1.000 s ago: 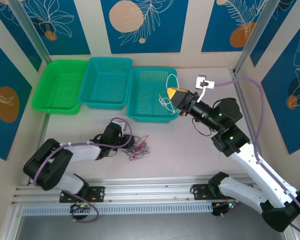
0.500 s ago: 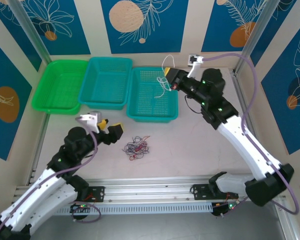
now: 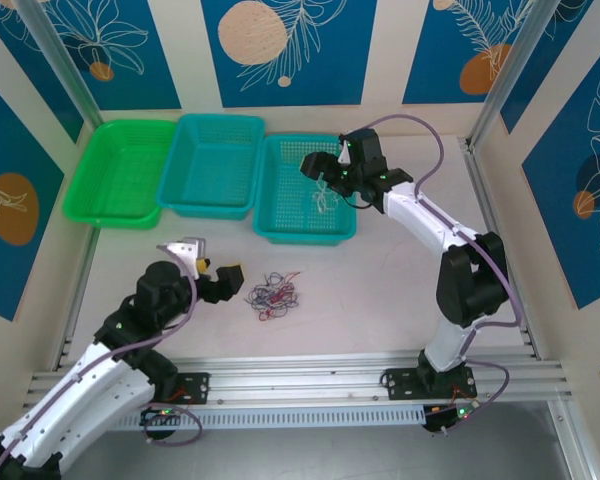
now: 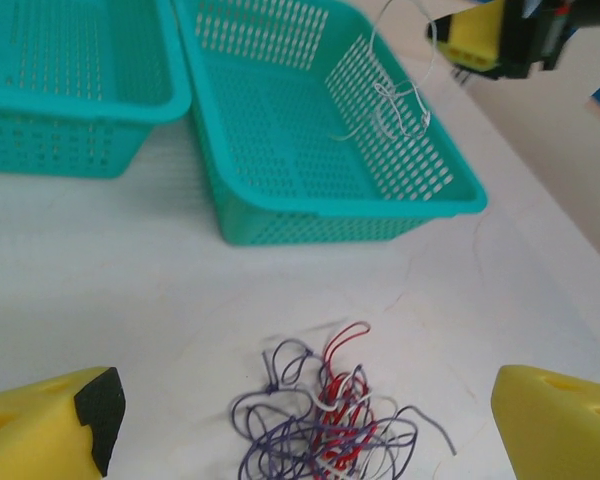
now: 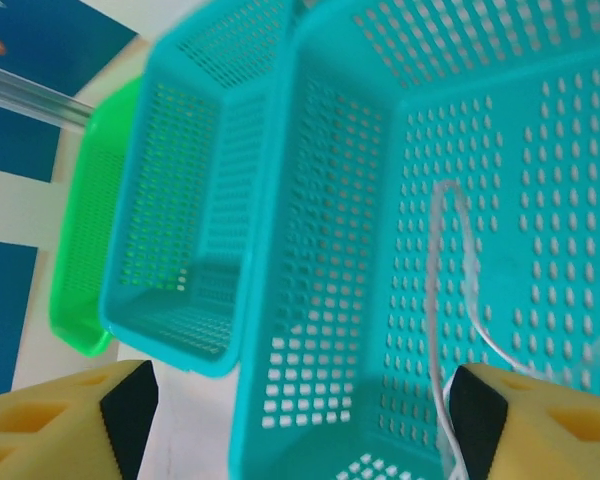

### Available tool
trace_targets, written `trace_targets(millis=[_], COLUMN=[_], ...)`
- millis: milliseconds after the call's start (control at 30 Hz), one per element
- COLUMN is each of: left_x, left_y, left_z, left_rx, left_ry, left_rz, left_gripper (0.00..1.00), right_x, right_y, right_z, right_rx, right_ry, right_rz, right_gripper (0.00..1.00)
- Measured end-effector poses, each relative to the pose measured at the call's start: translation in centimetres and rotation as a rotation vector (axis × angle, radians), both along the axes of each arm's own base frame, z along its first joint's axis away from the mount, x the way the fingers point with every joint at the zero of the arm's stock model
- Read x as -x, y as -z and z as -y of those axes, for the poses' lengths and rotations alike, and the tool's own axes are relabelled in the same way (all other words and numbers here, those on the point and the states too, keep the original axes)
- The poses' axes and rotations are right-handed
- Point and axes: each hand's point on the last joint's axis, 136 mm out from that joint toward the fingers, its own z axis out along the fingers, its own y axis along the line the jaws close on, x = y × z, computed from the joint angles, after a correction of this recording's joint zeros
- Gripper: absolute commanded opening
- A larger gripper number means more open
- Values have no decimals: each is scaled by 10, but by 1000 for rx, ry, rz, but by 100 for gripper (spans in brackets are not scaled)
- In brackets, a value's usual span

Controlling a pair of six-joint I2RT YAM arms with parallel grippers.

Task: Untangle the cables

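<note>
Your pale bench (image 3: pixel 380 300) carries a teal perforated plastic basket (image 3: pixel 305 238) at its far side, right of centre. Your right gripper (image 5: pixel 300 400) hangs over that basket with its jaws wide apart. Your left gripper (image 3: pixel 216 263) is spread wide too, just left of the tangle of red, purple, white and black cables (image 3: pixel 272 295) lying on the bench. A thin white cable (image 5: pixel 448 250) drops from beside the right gripper into the basket.

Table (image 3: pixel 400 290) with baskets (image 3: pixel 212 165) and cables (image 3: pixel 271 296)
</note>
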Motion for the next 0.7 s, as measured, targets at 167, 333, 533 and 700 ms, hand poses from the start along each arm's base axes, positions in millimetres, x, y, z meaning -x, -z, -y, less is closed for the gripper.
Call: trace_targets(millis=[167, 333, 533, 700], left_x=[-3, -3, 8, 16], left_y=[31, 64, 88, 104], left_z=[16, 37, 60, 72], left_rx=[-62, -102, -127, -169], left_ry=[53, 136, 214, 255], left_rz=[-152, -302, -384, -415], left_gripper=[89, 82, 74, 75], right_x=[45, 111, 166, 229], right_y=[-16, -63, -64, -9], right_z=[11, 14, 5, -23], right_rx=[5, -1, 66, 145], right_ry=[-20, -88, -168, -325], right_rz=[27, 178, 242, 188], right_gripper=[78, 74, 71, 70])
